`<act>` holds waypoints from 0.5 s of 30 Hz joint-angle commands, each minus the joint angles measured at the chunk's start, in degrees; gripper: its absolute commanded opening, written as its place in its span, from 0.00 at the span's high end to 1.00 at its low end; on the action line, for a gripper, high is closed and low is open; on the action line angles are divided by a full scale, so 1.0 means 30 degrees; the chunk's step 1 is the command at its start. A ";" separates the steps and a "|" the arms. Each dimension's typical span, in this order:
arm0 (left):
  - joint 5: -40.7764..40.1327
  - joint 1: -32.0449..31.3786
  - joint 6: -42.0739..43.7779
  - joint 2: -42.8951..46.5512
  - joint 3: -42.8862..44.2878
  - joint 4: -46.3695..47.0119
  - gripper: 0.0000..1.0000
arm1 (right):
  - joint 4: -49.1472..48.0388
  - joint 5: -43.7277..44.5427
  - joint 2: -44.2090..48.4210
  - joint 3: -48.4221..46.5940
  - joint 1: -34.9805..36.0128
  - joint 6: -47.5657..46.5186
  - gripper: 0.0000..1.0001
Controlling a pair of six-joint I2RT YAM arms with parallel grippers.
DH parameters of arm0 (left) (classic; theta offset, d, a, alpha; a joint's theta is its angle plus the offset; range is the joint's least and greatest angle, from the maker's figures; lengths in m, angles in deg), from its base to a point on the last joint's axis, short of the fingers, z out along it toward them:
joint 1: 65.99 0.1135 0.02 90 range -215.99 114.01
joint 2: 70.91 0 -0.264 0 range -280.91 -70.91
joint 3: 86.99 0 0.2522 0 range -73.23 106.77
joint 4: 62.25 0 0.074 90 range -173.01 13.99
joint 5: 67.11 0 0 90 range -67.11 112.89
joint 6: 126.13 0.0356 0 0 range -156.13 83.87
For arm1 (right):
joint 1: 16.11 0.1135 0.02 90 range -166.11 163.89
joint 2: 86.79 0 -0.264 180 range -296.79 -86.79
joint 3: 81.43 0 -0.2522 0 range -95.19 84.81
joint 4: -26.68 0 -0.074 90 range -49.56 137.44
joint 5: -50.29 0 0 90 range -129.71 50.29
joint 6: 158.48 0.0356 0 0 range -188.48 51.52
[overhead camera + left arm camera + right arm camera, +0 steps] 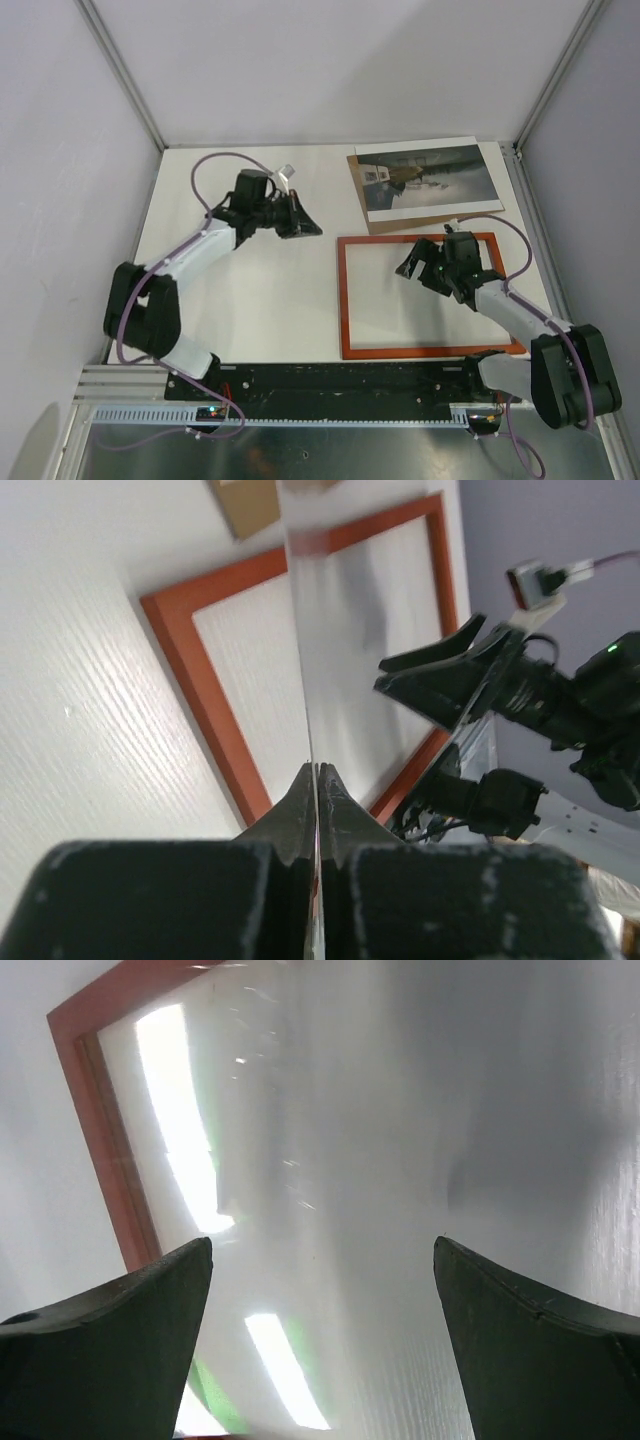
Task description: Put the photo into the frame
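Left jaws are clamping shut on a thin clear sheet [320,650], seen edge-on and rising straight out from between them. Right jaws are hanging wide with nothing in them, directly over the opening of the frame [345,300], which is lying flat on the surface [260,300]. The photo [425,178] is lying beyond the right jaws on a brown backing board [372,222], so you're not loading it yet. Glare is hiding whether a pane is sitting in the frame, and the sheet's far end is blurring out.

Left arm [185,255], right arm [520,312]: white links, black joints, looping lilac cables [235,154], black wedge-shaped tool fingers [110,1350].
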 commanded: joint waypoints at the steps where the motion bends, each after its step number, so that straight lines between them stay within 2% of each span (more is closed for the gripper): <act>1: -0.0781 0.0842 0.0944 0.3227 0.2554 -0.1123 1.00 | 0.2808 0.3145 0.1663 -0.1851 0.1231 -0.0430 0.04; 5: -0.1521 0.1760 0.1031 0.5057 0.3800 -0.2306 1.00 | 0.4531 0.5653 0.2378 -0.2944 0.3210 -0.0198 0.06; 8: -0.2375 0.2468 0.1082 0.6359 0.4562 -0.2866 1.00 | 0.5451 0.7545 0.2220 -0.3675 0.5606 0.0348 0.08; 12: -0.5090 0.2997 0.1426 0.7994 0.5262 -0.3652 1.00 | 0.6271 0.9834 0.0809 -0.5072 0.9324 0.1475 0.12; 15: -0.8077 0.3099 0.1692 0.9074 0.5495 -0.4177 1.00 | 0.6654 1.1063 -0.1166 -0.6281 1.1626 0.2256 0.16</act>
